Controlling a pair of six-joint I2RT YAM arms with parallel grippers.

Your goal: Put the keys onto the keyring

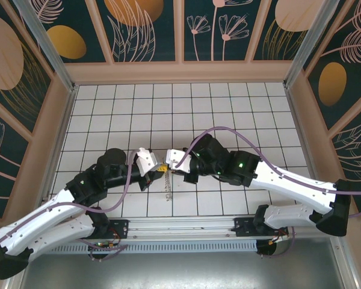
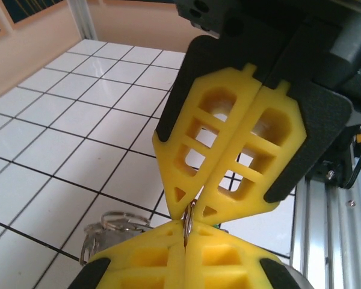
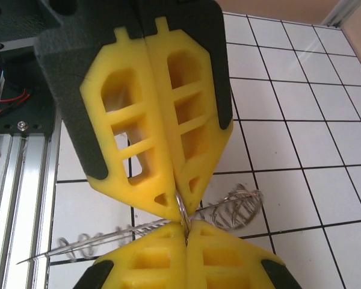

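Yellow fingertips meet tip to tip over the middle of the tiled table [image 1: 228,114], near its front edge, and the thin metal ring [image 2: 189,218] sits pinched between them. The left gripper [image 2: 185,244] has its jaws pressed together on one side of the ring, and the right gripper [image 2: 194,205] is clamped the same way on the opposite side. In the right wrist view the ring [image 3: 182,211] runs up into the seam of the left gripper [image 3: 179,200] and down into that of the right gripper [image 3: 186,233], so both arms hold it clear of the tiles. A wire coil [image 3: 231,209] hangs in the air just beneath; from above it trails from the fingertips toward the near edge [image 1: 167,189]. Whether it is joined to the ring cannot be told. I judge the task to be at an early or middle stage: the ring is picked up and steadied by two grips. Whether a key is threaded on it cannot be told, so the threading itself looks undone. With both grippers occupied, one would probably have to let go to fetch a key.
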